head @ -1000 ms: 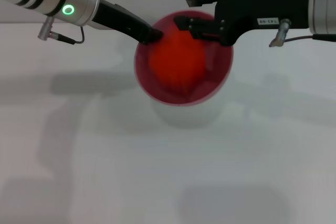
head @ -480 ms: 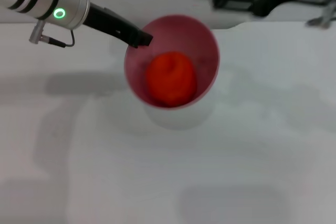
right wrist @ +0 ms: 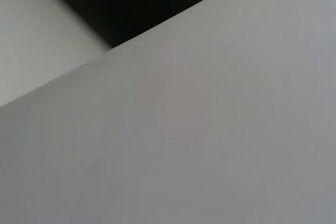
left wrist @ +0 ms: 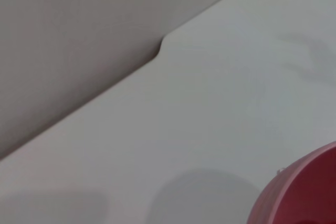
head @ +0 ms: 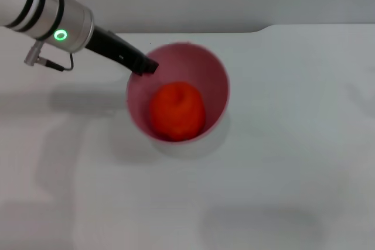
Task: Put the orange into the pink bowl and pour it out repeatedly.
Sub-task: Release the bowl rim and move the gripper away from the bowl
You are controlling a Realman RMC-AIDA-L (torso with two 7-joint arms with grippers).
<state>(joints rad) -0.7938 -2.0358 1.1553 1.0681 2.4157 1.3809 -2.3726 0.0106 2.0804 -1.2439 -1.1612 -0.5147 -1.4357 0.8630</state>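
The pink bowl (head: 218, 88) is in the middle of the head view, with the orange (head: 176, 110) lying inside it against the near wall. My left gripper (head: 146, 67) reaches in from the upper left and is shut on the bowl's far-left rim. A part of the bowl's pink wall (left wrist: 307, 192) shows in the left wrist view. My right gripper is out of sight in every view.
The white table (head: 281, 162) spreads all round the bowl. Its far edge (head: 234, 31) runs along the top of the head view with a small step at the right, and a grey wall stands behind it.
My right gripper let go of the orange and pulled away out of view. The orange now lies in the bowl. The left gripper and bowl shifted left and nearer.
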